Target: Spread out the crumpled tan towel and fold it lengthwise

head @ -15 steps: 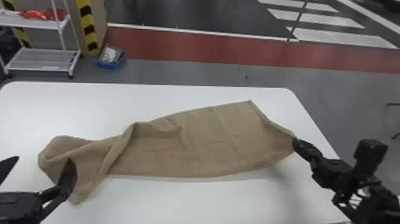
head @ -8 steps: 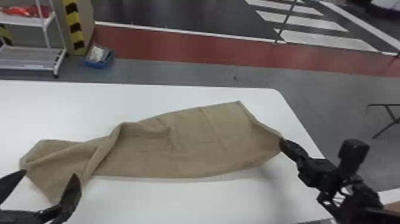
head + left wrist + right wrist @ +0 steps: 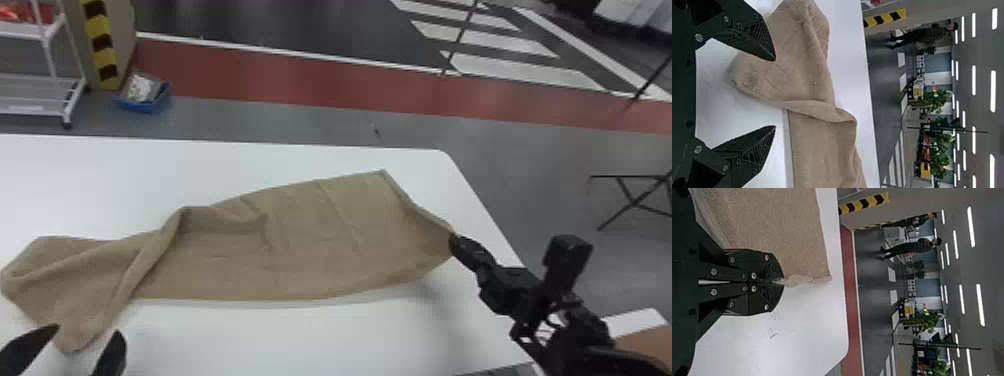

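Note:
The tan towel [image 3: 310,245] lies stretched across the white table, fairly flat toward the right and twisted over itself at the left. Its near right corner is pinched in my right gripper [image 3: 452,245]; in the right wrist view that gripper [image 3: 783,282] is shut on the corner of the towel [image 3: 770,227]. My left gripper [image 3: 90,332] stands open at the near left, by the towel's lower left corner. In the left wrist view the left gripper [image 3: 775,93] has its fingers wide apart, with the bunched towel end [image 3: 785,66] just beyond them and nothing held.
The white table [image 3: 300,335] has its right edge near my right arm. Beyond it on the floor are a white rack [image 3: 35,85] and a blue bin [image 3: 142,95] at the far left, and a black-legged stand [image 3: 632,200] at the right.
The head view has shifted, with the scene sliding left in it. My left gripper's fingers show closer together and lower, beside the towel's left end. The right gripper keeps its corner.

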